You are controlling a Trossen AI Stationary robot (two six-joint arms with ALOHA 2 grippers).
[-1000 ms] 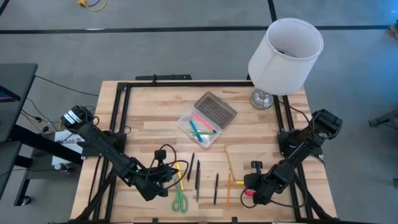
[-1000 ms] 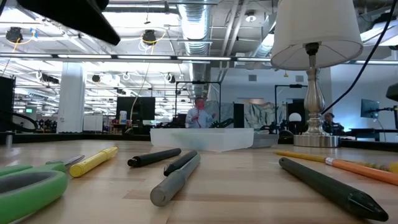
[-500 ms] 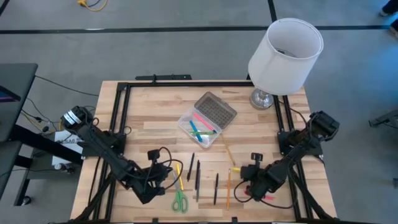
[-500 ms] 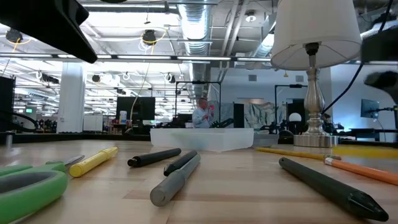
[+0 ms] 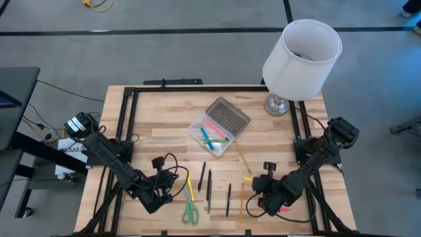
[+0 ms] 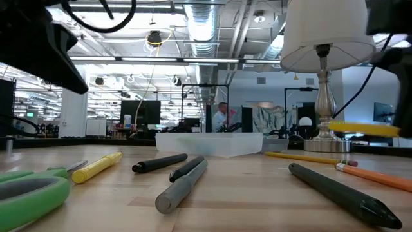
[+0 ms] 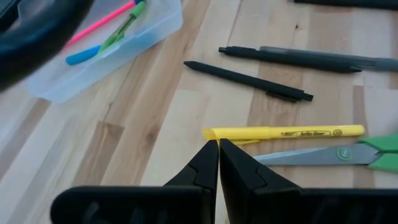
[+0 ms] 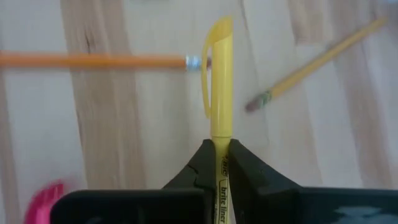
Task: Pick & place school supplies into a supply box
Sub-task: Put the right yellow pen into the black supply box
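1. Right gripper (image 8: 221, 163) is clamped on a yellow highlighter (image 8: 220, 81), held by its barrel with the cap end sticking out ahead, lifted off the table (image 5: 158, 118). On the high view it sits at about 5 o'clock on the tabletop.
2. Left gripper (image 7: 219, 163) is pinched closed on nothing, hovering just short of a second yellow highlighter (image 7: 286, 132) at about 7 o'clock on the table.
3. Supply box (image 5: 209, 137) is near table centre, lid (image 5: 228, 115) hinged back toward 1 o'clock; pink, blue and green pens already lie in the tray.
4. Step in hand, my read: carry the held highlighter to the box, roughly 11 o'clock from the right gripper. Keep it lifted until over the tray, turn it to match the tray's long axis, lower inside the walls, then release.
5. In the way: a slanted pencil (image 5: 241, 160) lies between gripper and box; the orange pencil (image 8: 93, 60) is just left of the gripper. Stay high so nothing gets swept.
6. Nearby: pink marker (image 5: 284, 209) beside the right gripper, black pens (image 5: 209, 181) mid-row, green scissors (image 5: 190, 212) at 6 o'clock, lamp (image 5: 301, 51) at 1 o'clock, well clear of the path.
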